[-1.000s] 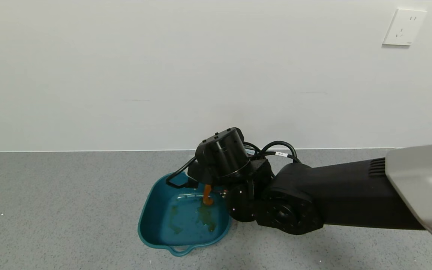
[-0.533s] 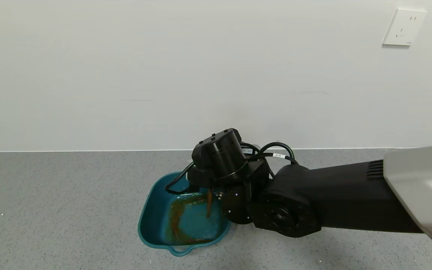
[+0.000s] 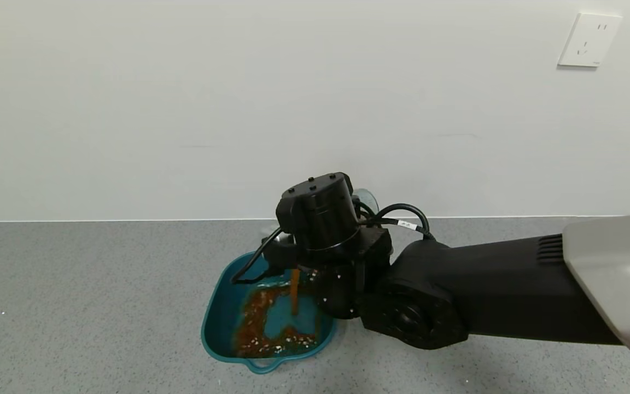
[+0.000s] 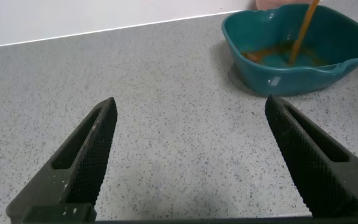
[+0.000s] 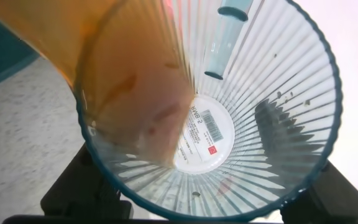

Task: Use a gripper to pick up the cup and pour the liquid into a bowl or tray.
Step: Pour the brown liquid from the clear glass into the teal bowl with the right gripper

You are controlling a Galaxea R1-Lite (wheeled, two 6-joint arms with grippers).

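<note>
Even, bright, diffuse light fills all views. The arm casts a soft shadow on the bench (image 3: 101, 306). The cup (image 5: 229, 118) fills the right wrist view, its rim blurred and background washed out. The left wrist view's foreground is slightly soft.

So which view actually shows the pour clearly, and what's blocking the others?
Left wrist view: stream and tray unobstructed, far off. Head view: right arm hides the cup; stream visible below it. Right wrist view: cup fills the frame, liquid blurred close up.
</note>
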